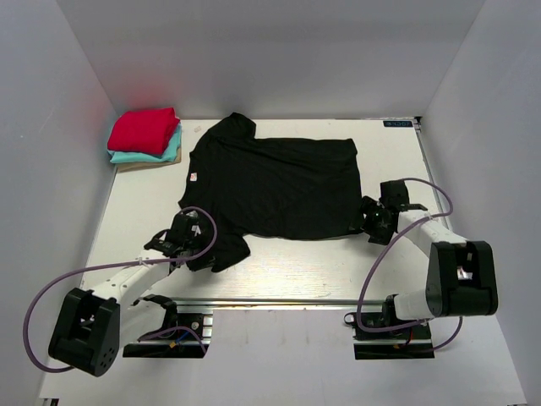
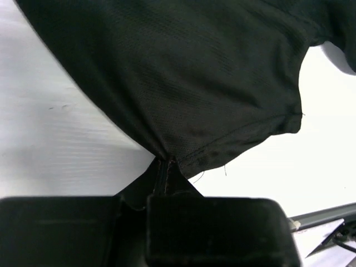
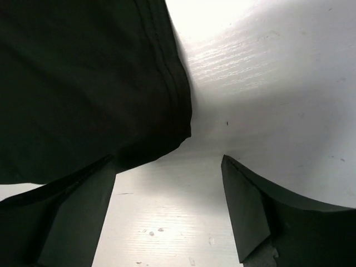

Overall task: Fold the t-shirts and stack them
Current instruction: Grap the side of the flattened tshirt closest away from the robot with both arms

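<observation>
Three done and one to go, by the look of it; red t-shirt (image 1: 142,129) sits folded on teal t-shirt (image 1: 166,152) on tan t-shirt (image 1: 133,167), a neat stack in the far left corner of the table (image 1: 296,275); black t-shirt (image 1: 279,182) lies spread across the middle, nearer the far edge, unfolded, close to the stack; left gripper (image 2: 164,166) is pinched tight on its hem at the cloth's near left end; right gripper (image 3: 169,186) sits at the shirt's near right corner, fingers (image 3: 247,208) apart, nothing clamped; folding the black one looks barely begun, and stacking it comes after.
</observation>
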`<state>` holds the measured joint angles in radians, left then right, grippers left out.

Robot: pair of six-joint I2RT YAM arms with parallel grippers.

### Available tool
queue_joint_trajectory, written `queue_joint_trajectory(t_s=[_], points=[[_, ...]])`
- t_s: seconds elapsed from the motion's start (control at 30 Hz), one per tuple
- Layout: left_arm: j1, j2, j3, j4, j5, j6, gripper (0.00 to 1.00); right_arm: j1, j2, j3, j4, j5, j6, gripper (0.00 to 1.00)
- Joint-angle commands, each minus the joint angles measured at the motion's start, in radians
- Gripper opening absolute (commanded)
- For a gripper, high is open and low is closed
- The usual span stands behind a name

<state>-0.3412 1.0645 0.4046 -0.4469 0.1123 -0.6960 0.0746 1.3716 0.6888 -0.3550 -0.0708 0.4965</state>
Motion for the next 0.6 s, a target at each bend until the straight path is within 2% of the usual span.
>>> queue_joint_trajectory(t_s=[0.0,0.03,0.17,0.2,0.3,0.43,0.57], points=[[-0.012,0.023,-0.049,0.007,0.010,0.015,0.00,0.008,0.049,-0.006,0.068,-0.015,0.020,0.79],[-0.012,0.023,-0.049,0.007,0.010,0.015,0.00,0.010,0.072,-0.006,0.088,-0.023,0.030,0.79],[-0.012,-0.034,-0.027,-0.019,0.058,0.024,0.00,0.013,0.099,-0.018,0.114,-0.069,0.051,0.50],[-0.012,-0.049,-0.027,-0.053,0.070,0.024,0.00,0.014,0.098,-0.021,0.113,-0.063,0.056,0.27],[-0.012,-0.096,-0.001,-0.136,0.096,0.024,0.00,0.011,0.077,-0.028,0.082,-0.058,0.063,0.07],[-0.012,-0.106,0.037,-0.248,0.142,0.024,0.00,0.016,0.026,-0.040,0.015,-0.034,0.065,0.00],[-0.012,-0.115,0.048,-0.275,0.228,0.042,0.00,0.014,-0.031,-0.081,-0.033,-0.027,0.073,0.00]])
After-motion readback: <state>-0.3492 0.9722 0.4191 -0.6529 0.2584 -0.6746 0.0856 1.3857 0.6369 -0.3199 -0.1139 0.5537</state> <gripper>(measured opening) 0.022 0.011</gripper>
